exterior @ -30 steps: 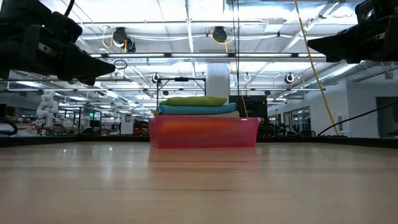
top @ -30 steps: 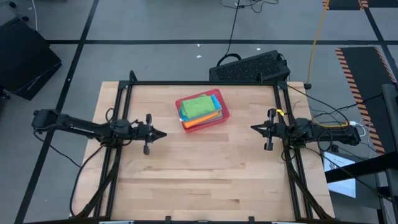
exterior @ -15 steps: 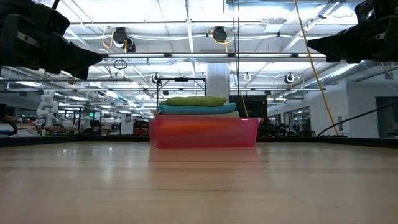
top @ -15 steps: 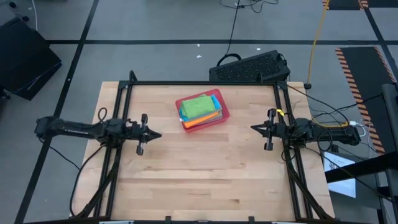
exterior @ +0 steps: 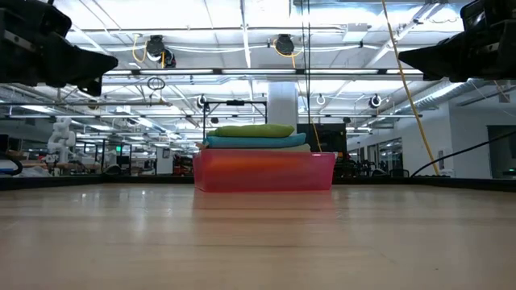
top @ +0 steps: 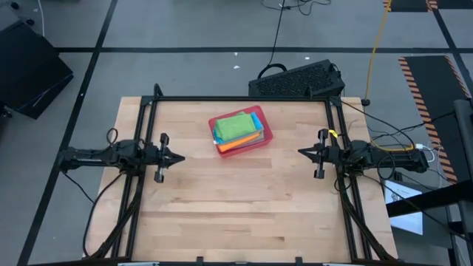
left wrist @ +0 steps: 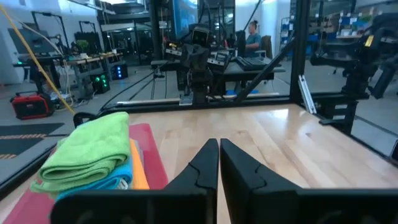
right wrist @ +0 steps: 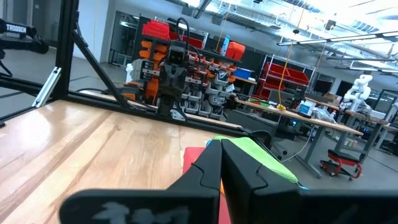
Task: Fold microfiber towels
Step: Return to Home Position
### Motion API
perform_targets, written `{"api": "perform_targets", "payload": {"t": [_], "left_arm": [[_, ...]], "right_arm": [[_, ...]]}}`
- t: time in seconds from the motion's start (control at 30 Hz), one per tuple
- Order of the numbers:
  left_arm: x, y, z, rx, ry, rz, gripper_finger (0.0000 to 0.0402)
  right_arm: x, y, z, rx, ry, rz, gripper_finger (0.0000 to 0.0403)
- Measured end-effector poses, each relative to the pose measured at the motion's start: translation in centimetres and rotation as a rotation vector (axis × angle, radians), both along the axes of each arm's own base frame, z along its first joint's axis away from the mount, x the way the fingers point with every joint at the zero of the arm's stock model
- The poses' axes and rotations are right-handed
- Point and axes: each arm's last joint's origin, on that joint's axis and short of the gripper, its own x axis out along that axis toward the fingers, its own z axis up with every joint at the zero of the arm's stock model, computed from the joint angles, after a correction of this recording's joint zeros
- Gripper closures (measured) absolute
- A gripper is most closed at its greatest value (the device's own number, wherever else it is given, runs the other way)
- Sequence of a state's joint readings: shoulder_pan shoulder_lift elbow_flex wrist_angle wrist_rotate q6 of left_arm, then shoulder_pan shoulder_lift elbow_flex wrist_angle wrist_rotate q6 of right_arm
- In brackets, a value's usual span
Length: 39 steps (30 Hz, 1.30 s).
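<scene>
Microfiber towels (top: 238, 129) lie folded in a stack inside the red tray (top: 269, 137), which sits on the wooden table (top: 236, 214) toward its far edge, roughly midway between the two arms. The bright green towel (exterior: 252, 130) is on top and a blue towel (exterior: 256, 141) lies directly under it. From above, an orange towel (top: 233, 145) shows at the stack's near edge. A paler layer seems to lie beneath the blue one in the low view, though its colour is hard to judge there. The stack rises above the tray's rim. The left gripper (top: 181, 157) hangs over the table's left side, well apart from the tray and pointing toward the middle, its fingers (left wrist: 202, 167) pressed together with nothing between them. The right gripper (top: 301, 152) hangs over the right side, likewise well apart from the tray and pointing inward, its fingers (right wrist: 206, 169) closed on nothing.
</scene>
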<state>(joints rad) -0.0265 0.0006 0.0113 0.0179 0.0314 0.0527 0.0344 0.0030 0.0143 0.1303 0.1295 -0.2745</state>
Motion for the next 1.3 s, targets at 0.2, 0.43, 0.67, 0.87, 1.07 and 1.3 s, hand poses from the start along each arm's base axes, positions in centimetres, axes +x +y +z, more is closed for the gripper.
{"api": "perform_targets", "payload": {"t": [0.2, 0.43, 0.67, 0.87, 1.07, 1.3], "left_arm": [[0.01, 0.01, -0.05, 0.018, 0.005, 0.003, 0.0383], [0.03, 0.01, -0.08, 0.022, 0.008, 0.004, 0.0383], [0.04, 0.02, -0.09, 0.021, 0.009, 0.005, 0.0383], [0.04, 0.02, -0.06, -0.050, 0.009, 0.006, 0.0383], [0.04, 0.03, -0.06, -0.059, 0.010, 0.006, 0.0382], [0.04, 0.03, -0.05, -0.058, 0.009, 0.006, 0.0382]], "right_arm": [[0.00, 0.00, 0.00, 0.000, 0.001, 0.000, 0.0403], [0.00, 0.00, 0.01, 0.000, 0.000, 0.000, 0.0403], [0.00, 0.00, 0.01, 0.000, 0.000, 0.000, 0.0403], [0.00, 0.00, 0.01, 0.000, 0.000, 0.000, 0.0403], [0.00, 0.00, 0.01, 0.000, -0.001, 0.000, 0.0403], [0.00, 0.00, 0.01, 0.000, -0.001, 0.000, 0.0403]]}}
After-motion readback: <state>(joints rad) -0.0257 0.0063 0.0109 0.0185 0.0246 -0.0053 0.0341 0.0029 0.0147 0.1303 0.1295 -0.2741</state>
